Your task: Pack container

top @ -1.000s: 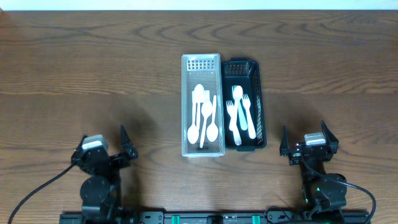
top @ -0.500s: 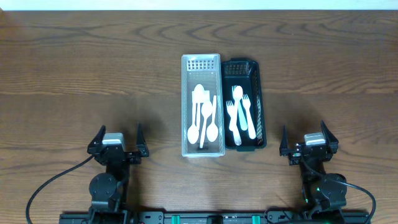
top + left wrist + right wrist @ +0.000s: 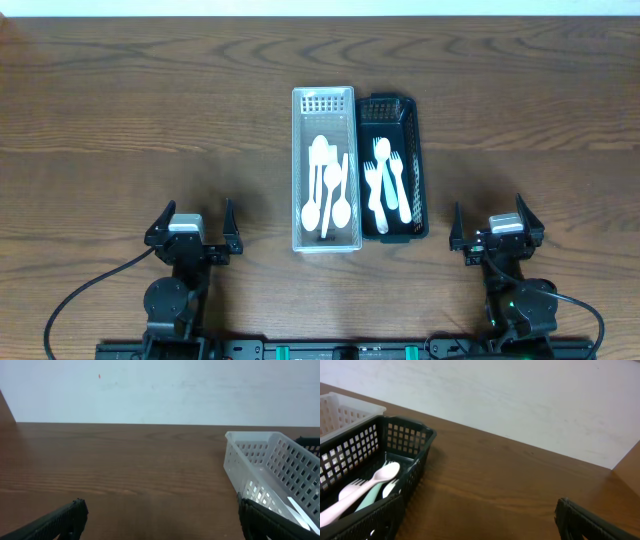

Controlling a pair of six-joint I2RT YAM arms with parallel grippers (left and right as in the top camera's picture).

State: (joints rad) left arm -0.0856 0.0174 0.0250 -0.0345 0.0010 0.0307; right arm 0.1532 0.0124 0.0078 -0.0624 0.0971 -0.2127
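A clear perforated plastic basket [image 3: 299, 150] stands mid-table and holds several white spoons [image 3: 329, 193]. A black perforated basket [image 3: 418, 150] sits against its right side and holds several white and pale green forks [image 3: 386, 183]. My left gripper [image 3: 192, 222] is open and empty at the near left, well left of the clear basket [image 3: 270, 460]. My right gripper [image 3: 488, 225] is open and empty at the near right, just right of the black basket [image 3: 375, 450]. A pale spoon-like handle and forks [image 3: 367, 482] show inside the black basket.
Bare brown wooden table [image 3: 140, 110] surrounds the baskets. A white wall [image 3: 160, 385] stands beyond the far table edge. No other loose objects show.
My left arm has swung from angled left to facing straight ahead and shifted slightly right. The right arm and both baskets have not moved.
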